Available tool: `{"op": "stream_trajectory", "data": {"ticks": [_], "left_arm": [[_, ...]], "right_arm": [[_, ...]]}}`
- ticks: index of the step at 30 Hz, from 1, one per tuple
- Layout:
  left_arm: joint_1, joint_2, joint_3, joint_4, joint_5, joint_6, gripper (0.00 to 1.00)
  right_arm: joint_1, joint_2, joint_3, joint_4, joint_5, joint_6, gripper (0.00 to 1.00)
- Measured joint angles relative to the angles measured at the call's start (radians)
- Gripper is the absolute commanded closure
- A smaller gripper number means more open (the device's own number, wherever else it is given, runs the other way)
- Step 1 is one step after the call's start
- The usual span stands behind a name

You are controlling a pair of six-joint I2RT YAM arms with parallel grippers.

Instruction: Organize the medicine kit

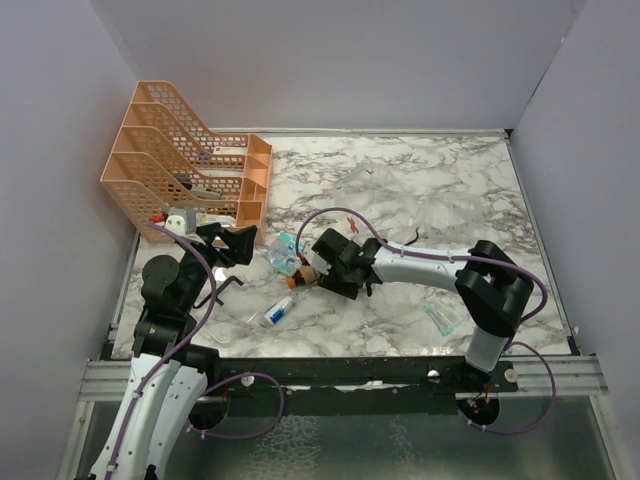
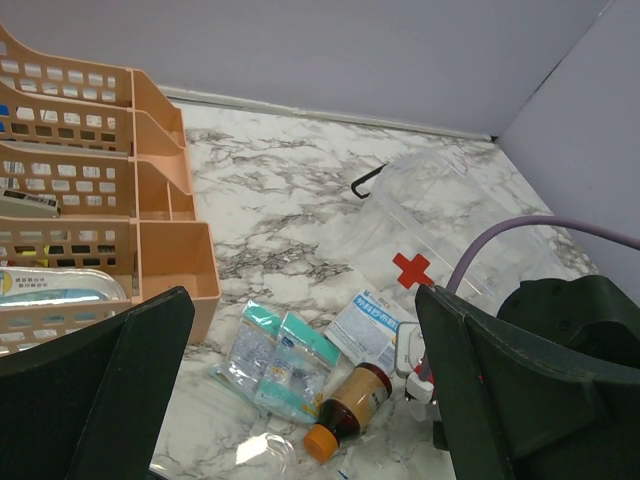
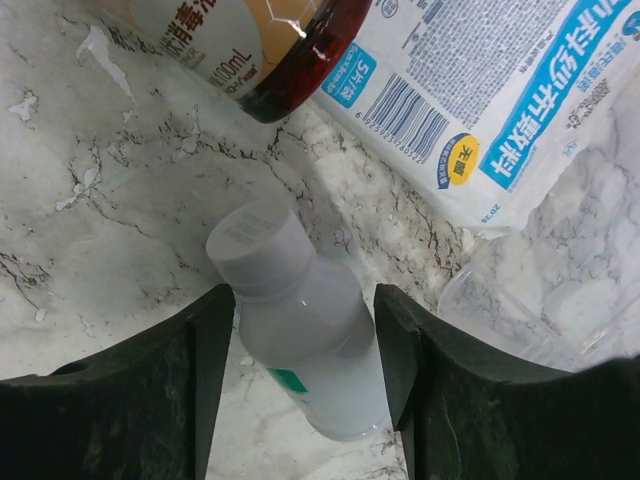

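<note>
My right gripper [image 1: 318, 268] [image 3: 305, 300] is low over the marble table [image 1: 420, 190] and part open around a small white plastic bottle [image 3: 300, 330] with a white cap. The bottle lies slanted between the fingers. Just beyond it lie a brown bottle [image 3: 250, 50] [image 1: 300, 278] with an orange cap and a blue-and-white gauze packet [image 3: 500, 100] [image 2: 365, 325]. My left gripper [image 1: 225, 243] [image 2: 300, 300] is open and empty, above the table beside the orange organizer [image 1: 190, 165] [image 2: 170, 240]. Teal sachets [image 2: 280, 360] [image 1: 285, 248] lie below it.
A clear pouch with a red cross [image 2: 440, 230] lies behind the pile. A small tube [image 1: 280, 311] and a loose sachet [image 1: 440, 315] lie near the front edge. The organizer's trays hold a blister pack [image 2: 50, 285]. Walls stand at the back and on both sides.
</note>
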Motion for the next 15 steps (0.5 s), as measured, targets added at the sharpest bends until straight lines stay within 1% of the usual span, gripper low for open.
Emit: {"op": "stream_trajectory", "data": {"ticks": [4,7,11,15], "left_arm": [[0.0,0.0,0.0,-0.004,0.0,0.0,0.01],[0.0,0.0,0.0,-0.005,0.0,0.0,0.01],[0.0,0.0,0.0,-0.006,0.0,0.0,0.01],[0.0,0.0,0.0,-0.007,0.0,0.0,0.01]], "right_arm": [[0.0,0.019,0.0,-0.012,0.005,0.0,0.43],[0.0,0.02,0.0,-0.012,0.006,0.004,0.48],[0.0,0.02,0.0,-0.011,0.006,0.016,0.56],[0.0,0.019,0.0,-0.009,0.006,0.04,0.59]]}}
